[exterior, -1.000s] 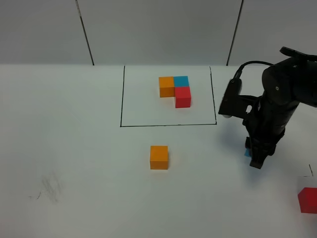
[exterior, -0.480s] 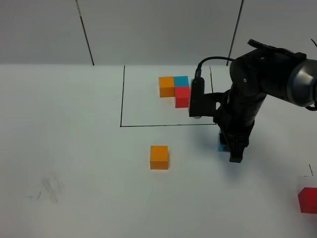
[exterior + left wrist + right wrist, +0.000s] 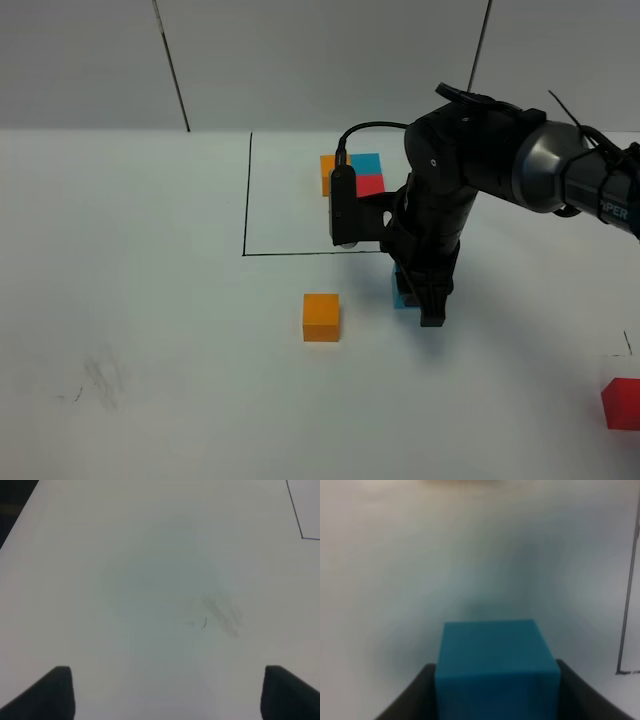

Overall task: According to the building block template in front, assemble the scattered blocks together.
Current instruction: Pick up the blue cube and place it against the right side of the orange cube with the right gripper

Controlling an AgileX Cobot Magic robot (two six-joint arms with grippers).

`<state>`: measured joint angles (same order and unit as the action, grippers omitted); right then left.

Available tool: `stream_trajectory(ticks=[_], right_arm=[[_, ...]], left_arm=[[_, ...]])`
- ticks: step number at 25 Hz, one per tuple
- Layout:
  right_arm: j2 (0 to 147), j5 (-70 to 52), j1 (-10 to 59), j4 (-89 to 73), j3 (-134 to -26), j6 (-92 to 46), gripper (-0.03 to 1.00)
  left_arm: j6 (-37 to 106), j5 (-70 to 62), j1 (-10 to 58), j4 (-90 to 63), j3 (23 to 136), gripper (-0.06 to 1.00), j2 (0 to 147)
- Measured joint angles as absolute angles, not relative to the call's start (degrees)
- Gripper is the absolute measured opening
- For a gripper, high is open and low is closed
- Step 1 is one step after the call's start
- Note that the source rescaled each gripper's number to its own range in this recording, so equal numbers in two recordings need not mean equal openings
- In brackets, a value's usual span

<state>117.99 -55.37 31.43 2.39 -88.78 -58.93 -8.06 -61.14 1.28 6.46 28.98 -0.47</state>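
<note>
— What is the largest thing in front of you?
— The flat white desk [image 3: 150, 330]. A thin black rectangle [image 3: 246, 200] is drawn on it at the far middle. My black right arm [image 3: 470, 170] reaches over that rectangle's near right corner.

— And the template?
— The L-shaped template [image 3: 368, 172] of three small cubes, orange, blue and red, sits inside the rectangle towards its far side. My arm hides part of it.

— Where are the loose pieces?
— The small matte orange cube [image 3: 321, 317] stands alone on the desk, outside the rectangle and in front of its near line. The small matte red cube [image 3: 622, 403] is far off to my right, cut by the edge of the high view, well apart from the others. The small matte blue cube [image 3: 495, 665] is in my right hand [image 3: 422, 305], just outside the near line. It is to the right of the orange cube, near it but not touching.

— How is that hand set?
— Narrow, with its dark fingers [image 3: 415, 697] pressed against either side of the blue cube. The cube's underside is clear of the desk.

— And the other hand?
— My left hand [image 3: 167, 695] is spread wide, its tips well apart, over a faint grey smudge [image 3: 222, 615] on the desk.
</note>
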Motion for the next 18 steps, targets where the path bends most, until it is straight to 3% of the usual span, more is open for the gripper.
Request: stream_trajectory(ticks=[18], right_arm=[[120.2, -52.2, 34.8, -1.4, -90.2, -60.0, 0.21]], left_arm=[[-8.1, -61.1, 1.3, 6.5, 29.0, 0.67, -0.5]])
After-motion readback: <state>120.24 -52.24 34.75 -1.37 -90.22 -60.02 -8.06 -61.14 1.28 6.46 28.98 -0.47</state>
